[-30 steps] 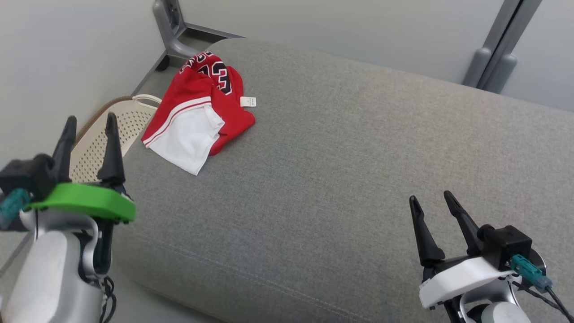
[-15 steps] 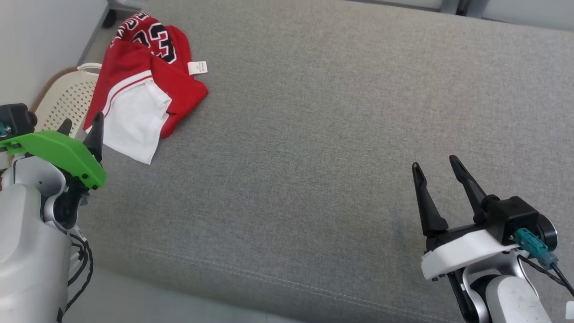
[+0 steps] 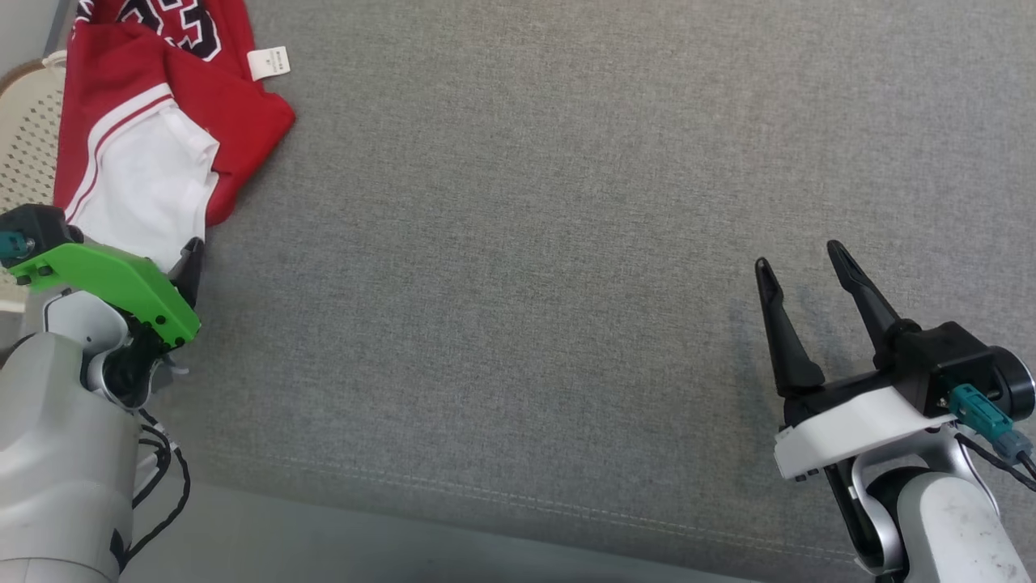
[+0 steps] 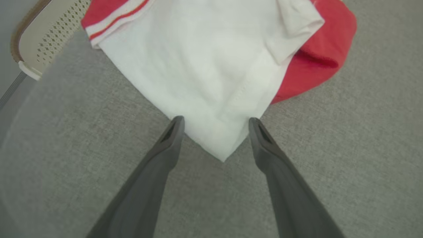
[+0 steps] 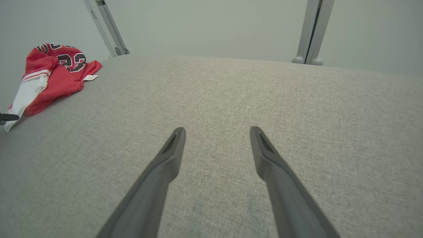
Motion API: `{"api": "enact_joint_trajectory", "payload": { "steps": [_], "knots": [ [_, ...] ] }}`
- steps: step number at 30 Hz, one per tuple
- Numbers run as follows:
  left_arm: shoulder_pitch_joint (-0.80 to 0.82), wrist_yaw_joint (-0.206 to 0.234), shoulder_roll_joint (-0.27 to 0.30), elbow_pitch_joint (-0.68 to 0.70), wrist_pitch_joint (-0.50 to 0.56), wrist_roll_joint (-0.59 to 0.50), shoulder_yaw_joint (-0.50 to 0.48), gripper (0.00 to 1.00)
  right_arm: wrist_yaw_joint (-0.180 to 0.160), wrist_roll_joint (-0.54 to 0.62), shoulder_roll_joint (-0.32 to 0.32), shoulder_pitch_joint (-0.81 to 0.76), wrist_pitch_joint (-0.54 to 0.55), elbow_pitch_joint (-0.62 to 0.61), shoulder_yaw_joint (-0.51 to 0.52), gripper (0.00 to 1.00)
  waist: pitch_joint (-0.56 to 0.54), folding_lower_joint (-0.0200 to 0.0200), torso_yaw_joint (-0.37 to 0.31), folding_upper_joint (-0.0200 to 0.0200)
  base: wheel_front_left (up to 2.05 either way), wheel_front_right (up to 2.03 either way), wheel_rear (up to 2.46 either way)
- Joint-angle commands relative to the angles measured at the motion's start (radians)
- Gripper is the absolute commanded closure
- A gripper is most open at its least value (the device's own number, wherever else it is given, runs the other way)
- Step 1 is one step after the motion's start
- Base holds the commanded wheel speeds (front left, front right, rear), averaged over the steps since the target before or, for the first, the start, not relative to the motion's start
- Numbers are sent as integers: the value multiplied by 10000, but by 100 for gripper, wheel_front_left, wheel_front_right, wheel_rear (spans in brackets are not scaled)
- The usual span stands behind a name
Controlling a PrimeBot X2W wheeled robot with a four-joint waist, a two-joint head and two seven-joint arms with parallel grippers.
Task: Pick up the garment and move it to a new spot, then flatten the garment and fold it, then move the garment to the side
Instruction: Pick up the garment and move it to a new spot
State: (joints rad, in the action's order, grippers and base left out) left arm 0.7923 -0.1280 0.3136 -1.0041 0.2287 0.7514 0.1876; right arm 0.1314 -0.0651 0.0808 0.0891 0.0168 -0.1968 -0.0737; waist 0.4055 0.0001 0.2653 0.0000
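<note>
- The left gripper (image 4: 215, 119) stands wide open, its two dark fingers straddling the pointed white corner of the garment (image 4: 211, 62). Whether the tips touch the cloth cannot be told, and nothing is gripped.
- The left arm's pale forearm rises from the lower left of the head view. Its wrist is bent forward, so the green mount (image 3: 113, 279) tilts down toward the garment's near edge.
- The right gripper (image 3: 797, 255) is also wide open and empty. Its fingers point up and away over the bare grey cushion (image 3: 526, 283), well apart from the garment.
- The right arm comes up from the lower right of the head view, with a white mount (image 3: 850, 425) behind the fingers.
- The garment is a red and white jersey with dark numerals, lying crumpled at the cushion's far left corner. Its white label (image 3: 269, 62) is turned out beside a red fold.
- A cream perforated basket (image 3: 28, 138) sits just off the cushion's left edge, beside the garment.
</note>
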Motion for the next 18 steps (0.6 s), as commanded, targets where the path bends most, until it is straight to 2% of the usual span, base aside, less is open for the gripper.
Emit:
{"api": "enact_joint_trajectory", "payload": {
  "steps": [1,6,7,8,9,10,16,18],
  "knots": [
    [177,-34,-14,-36,13,91,-8,0,-15,44,71,161,33,-59,25,0,262,-1,-117,0,0,0,0],
    [312,-28,20,-513,-19,382,291,0,-15,73,99,198,117,-179,65,0,385,-1,-139,0,0,0,0],
    [323,-27,1,-631,-14,459,320,14,-15,69,96,209,135,-188,56,0,387,-1,-150,0,0,0,0],
    [338,-28,2,-700,-47,499,366,56,-15,65,89,226,128,-192,43,0,384,-1,-162,0,0,0,0],
    [357,-28,36,-785,-74,495,418,86,-13,64,83,233,130,-185,31,0,375,-1,-173,0,0,0,0],
    [378,-28,51,-871,-135,513,472,100,-13,58,76,241,136,-168,28,0,360,-1,-185,0,0,0,0],
    [821,-29,525,-1025,-949,304,693,100,-15,-35,-6,119,-27,23,161,0,-35,-1,-159,0,0,0,0],
    [1038,-29,837,-932,-1526,48,850,100,-15,-128,-80,30,-174,161,165,0,-416,-1,-112,0,0,0,0]
  ]
}}
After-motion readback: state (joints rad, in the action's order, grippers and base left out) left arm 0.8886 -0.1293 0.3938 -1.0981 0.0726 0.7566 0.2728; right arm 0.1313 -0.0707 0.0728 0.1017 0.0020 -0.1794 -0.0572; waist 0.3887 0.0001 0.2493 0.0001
